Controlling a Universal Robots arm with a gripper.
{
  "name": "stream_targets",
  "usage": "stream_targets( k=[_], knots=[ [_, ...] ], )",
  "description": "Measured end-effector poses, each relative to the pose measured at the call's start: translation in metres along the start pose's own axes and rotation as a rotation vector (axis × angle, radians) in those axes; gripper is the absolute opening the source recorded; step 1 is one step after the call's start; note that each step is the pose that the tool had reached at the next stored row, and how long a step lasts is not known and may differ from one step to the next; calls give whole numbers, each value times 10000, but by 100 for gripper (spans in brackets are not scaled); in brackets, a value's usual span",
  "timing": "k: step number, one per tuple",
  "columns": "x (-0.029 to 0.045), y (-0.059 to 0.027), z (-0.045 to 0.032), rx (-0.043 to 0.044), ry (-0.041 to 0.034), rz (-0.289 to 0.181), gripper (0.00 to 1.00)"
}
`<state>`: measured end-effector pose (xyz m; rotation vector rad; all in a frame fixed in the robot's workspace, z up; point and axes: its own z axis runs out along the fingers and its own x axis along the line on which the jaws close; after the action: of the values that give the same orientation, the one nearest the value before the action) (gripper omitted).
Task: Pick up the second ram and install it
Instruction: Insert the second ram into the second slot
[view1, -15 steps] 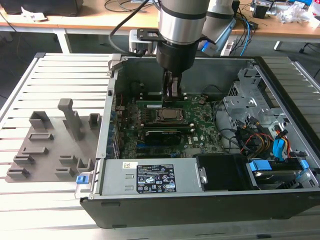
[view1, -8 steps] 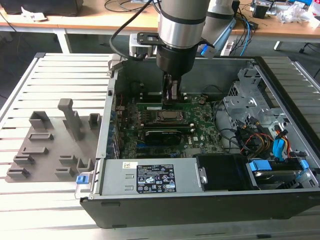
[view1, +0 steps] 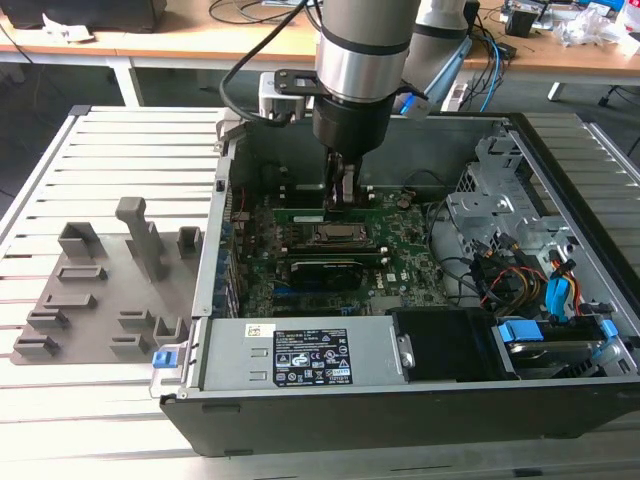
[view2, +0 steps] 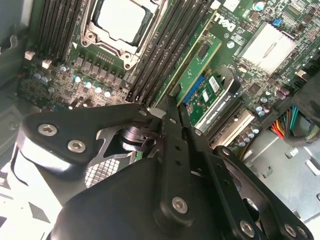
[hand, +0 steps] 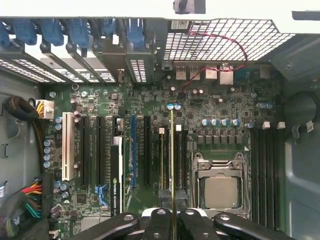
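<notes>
Pale slatted metal worktable (view1: 90, 150) carries an open black desktop PC case (view1: 400, 400) lying on its side; wooden desks w/ cables run behind. On the exterior view's left sits a grey moulded holder tray (view1: 100, 290) w/ upright posts, well apart from the arm.

Inside the case: green motherboard (hand: 220, 100) w/ silver-lidded processor socket (hand: 220, 190), rows of black memory slots (hand: 265, 170) either side, blue-tabbed expansion brackets (hand: 75, 32) along one wall, a black card w/ green edge (view1: 325, 272) seated near the socket, power-supply box w/ black label (view1: 300, 352) at the front, bundle of coloured wires (view1: 520, 280) on the exterior view's right.

Black two-finger gripper (hand: 172, 217) is down inside the case beside the socket, fingers closed tight on the second ram (hand: 172, 165), a slim green board strip seen edge-on in the first wrist view. Strip stands upright over the slot bank just beside the socket; whether it's fully seated, can't tell. Another green stick (view2: 192, 67) lies in a neighbouring slot. Case walls close in on both sides of the wrist.
</notes>
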<state>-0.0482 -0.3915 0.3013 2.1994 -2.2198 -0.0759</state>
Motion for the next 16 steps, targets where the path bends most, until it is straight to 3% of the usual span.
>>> stream_targets(
  k=[2, 3, 4, 5, 6, 7, 12, 16],
  knots=[
    [0, -5, 13, -1, -12, 0, 13],
    [0, -8, 18, -2, -72, -3, 13],
    [0, -9, 20, -4, -252, -10, 13],
    [-1, -10, 21, -6, -566, -25, 13],
    [0, -10, 22, -7, -682, -30, 13],
    [0, -9, 23, -8, -728, -32, 13],
    [0, -10, 39, -7, -734, -33, 13],
    [2, -17, 138, -8, -734, -33, 13]
  ],
)
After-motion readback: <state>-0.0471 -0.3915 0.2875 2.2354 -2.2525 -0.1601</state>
